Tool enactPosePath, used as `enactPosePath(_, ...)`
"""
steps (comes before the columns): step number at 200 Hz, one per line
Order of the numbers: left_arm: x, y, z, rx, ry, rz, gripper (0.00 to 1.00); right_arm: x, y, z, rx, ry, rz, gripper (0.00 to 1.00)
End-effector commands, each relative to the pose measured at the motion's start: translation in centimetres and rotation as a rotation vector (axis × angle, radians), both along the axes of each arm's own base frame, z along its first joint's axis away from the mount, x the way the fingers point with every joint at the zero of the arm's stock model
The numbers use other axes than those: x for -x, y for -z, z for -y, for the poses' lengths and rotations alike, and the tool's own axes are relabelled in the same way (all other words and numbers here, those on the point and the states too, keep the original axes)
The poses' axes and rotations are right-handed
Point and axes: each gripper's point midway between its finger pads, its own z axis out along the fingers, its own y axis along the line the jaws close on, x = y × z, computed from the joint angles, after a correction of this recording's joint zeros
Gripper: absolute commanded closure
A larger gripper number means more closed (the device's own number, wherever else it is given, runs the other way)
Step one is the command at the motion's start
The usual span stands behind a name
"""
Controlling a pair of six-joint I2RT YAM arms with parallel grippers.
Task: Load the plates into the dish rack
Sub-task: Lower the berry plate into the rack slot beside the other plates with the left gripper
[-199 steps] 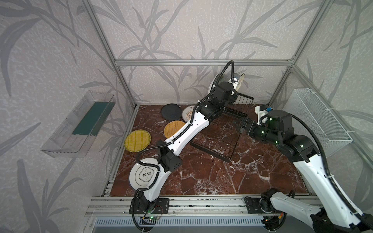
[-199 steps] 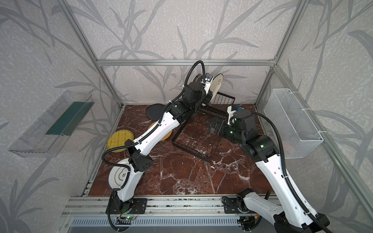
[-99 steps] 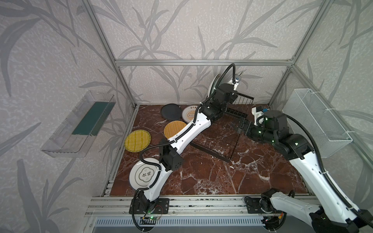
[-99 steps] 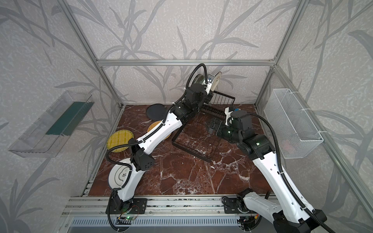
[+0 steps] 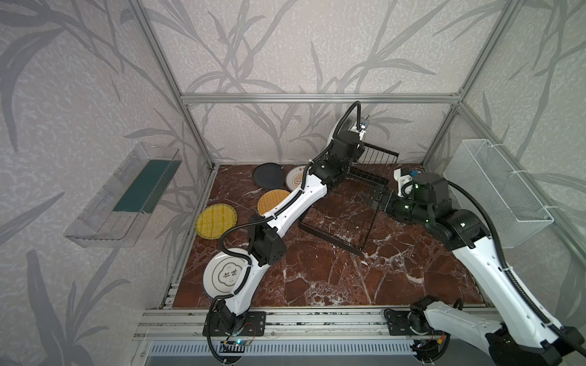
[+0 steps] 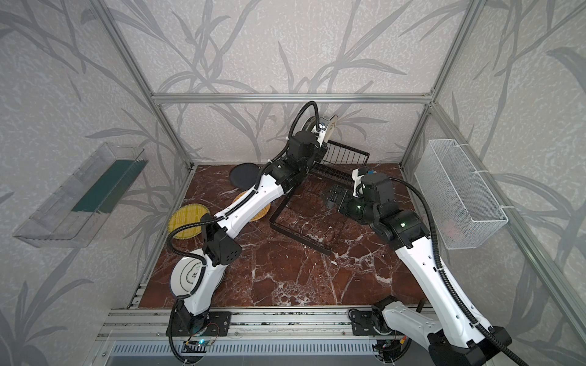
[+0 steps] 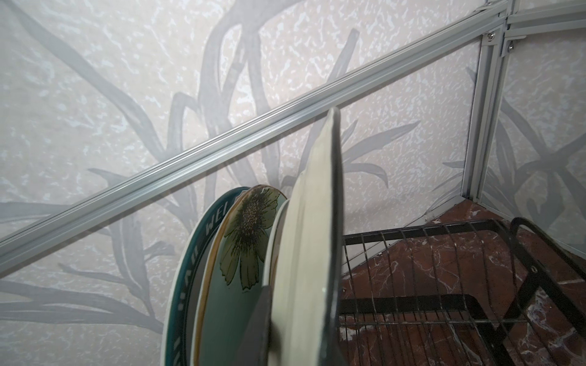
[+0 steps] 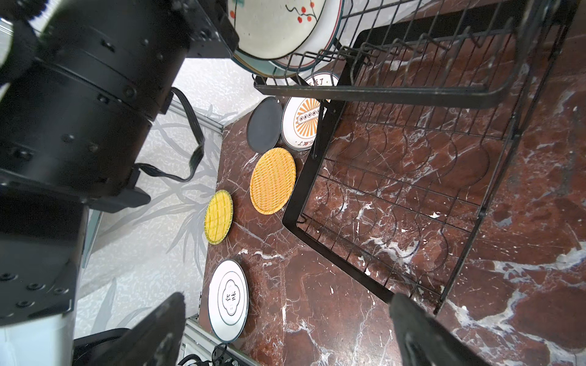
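The left gripper (image 7: 298, 317) is clenched on the rim of a cream plate (image 7: 314, 221), which it holds on edge at the far end of the dish rack (image 5: 329, 238), above the raised slotted section by the back wall. The coming move turns on how this plate lies against the slots. Its face runs parallel to the three plates already standing there, a teal-rimmed plate (image 7: 190, 269), a green floral plate (image 7: 241, 253) and a white-rimmed plate. It stands just beside the white-rimmed one, on the side where the empty black wires continue. The slot it needs is therefore straight below the gripper, and my judgement is that the move is a plain descent with no turning of the wrist. The right wrist view shows the plate's lower rim dipping behind the basket wires, but I cannot tell whether it is seated yet. The right gripper (image 5: 380, 202) is released, its jaws spread wide. It hovers at the right edge of the rack's flat grid tray and grasps nothing. The rest of the plates lie flat on the marble, to the left of the rack: a black plate (image 5: 269, 176) and a sunburst plate (image 5: 296, 180) far, an orange woven plate (image 5: 274, 201) and a yellow woven plate (image 5: 216, 221) in the middle, and a white dark-rimmed plate (image 5: 226, 274) near. All five are on the left arm's side, well apart from the right gripper, so the left arm looks the likelier one to fetch them.
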Motion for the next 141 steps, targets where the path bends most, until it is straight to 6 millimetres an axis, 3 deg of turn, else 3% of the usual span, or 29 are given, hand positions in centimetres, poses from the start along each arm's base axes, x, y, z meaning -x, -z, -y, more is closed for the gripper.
enactPosePath(1,0.4,-5.1,-1.2,0.115,-0.022,0.119,1.00,-0.3,0.3,-0.2,-0.011,-0.005,-0.002,0.01)
enactPosePath(66,0.3,-4.1,-0.7,0.134,-0.002,0.086,1.00,-0.5,0.8,-0.5,-0.011,-0.014,-0.015,0.01)
enactPosePath(141,1.3,-6.4,-0.8,0.154,-0.032,0.162,1.00,-0.7,1.3,-0.9,-0.016,-0.025,-0.026,0.01)
